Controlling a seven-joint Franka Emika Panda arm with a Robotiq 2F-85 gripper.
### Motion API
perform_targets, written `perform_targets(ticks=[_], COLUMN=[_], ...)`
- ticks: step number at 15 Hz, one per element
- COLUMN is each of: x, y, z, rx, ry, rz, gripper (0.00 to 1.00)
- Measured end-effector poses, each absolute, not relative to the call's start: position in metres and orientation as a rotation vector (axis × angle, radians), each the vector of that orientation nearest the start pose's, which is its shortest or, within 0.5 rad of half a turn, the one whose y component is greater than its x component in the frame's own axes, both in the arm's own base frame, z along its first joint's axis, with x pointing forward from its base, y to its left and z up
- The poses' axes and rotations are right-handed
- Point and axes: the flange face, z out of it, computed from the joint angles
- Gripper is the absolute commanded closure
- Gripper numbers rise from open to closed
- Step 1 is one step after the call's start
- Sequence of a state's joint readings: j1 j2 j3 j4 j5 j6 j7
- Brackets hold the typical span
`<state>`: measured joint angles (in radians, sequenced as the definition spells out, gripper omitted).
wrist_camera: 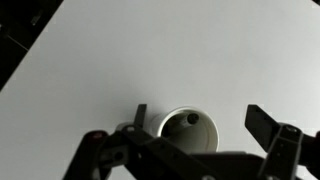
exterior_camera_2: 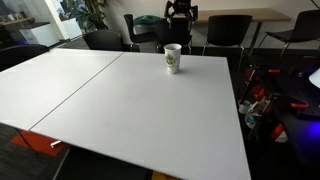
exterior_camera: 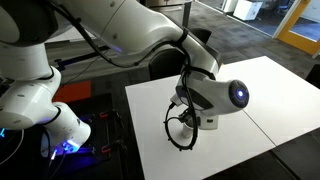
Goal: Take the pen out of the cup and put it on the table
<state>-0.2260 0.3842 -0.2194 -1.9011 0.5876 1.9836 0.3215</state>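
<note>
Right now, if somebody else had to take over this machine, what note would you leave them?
Gripper: open and holding nothing, with its jaws spread to either side of the cup's mouth in the wrist view.
Cup: upright on the white table, near the far edge in an exterior view.
Pen: apparently inside the cup. Only part of it shows in the wrist view.
Done: the gripper is lined up over the cup.
Left: close on the pen, lift it out and lay it on the table.
</note>
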Motion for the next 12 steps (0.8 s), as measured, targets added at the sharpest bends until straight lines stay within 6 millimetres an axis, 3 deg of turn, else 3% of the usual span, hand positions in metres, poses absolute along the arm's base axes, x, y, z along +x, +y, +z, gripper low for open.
perform_targets(ticks=[12], x=[0.5592], y=[-0.2281], z=[0.2872], rx=[-2.313], ry=[1.415], rz=[0.273], gripper=[0.0])
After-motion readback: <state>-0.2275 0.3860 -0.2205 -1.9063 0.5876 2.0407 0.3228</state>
